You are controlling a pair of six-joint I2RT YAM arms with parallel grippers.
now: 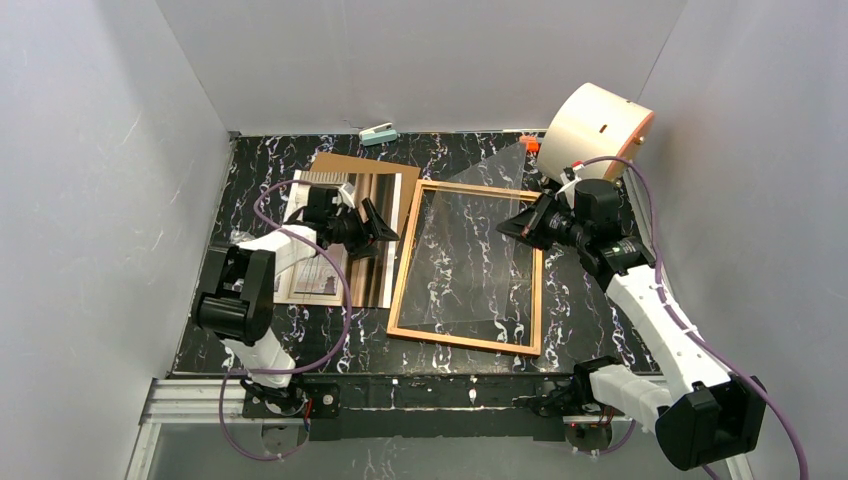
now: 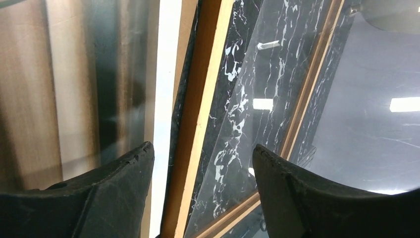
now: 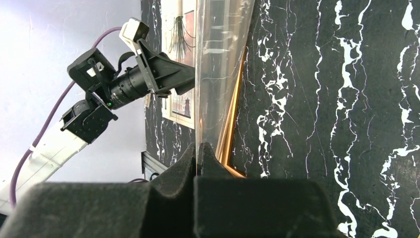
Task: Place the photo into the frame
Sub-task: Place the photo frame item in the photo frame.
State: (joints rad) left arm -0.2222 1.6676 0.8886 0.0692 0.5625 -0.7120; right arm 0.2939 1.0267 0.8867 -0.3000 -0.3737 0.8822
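Frame (image 1: 465,341) opening is blocked. The clear sheet (image 1: 470,240) slants across it, low near the left rail, with its raised edge pinched in the right gripper (image 1: 512,226) above the right rail. The left gripper (image 1: 385,228), fingers spread, hangs over the seam between photo (image 1: 372,275) and frame. There is bare surface (image 1: 567,310) right of the frame and along its near side. A round beige drum (image 1: 597,130) crowds the far right corner.

The photo (image 1: 368,280) beside the frame (image 1: 463,341)
The striped photo lies face up, left of centre; the thin orange-brown wooden frame lies flat just right of it, slightly askew.
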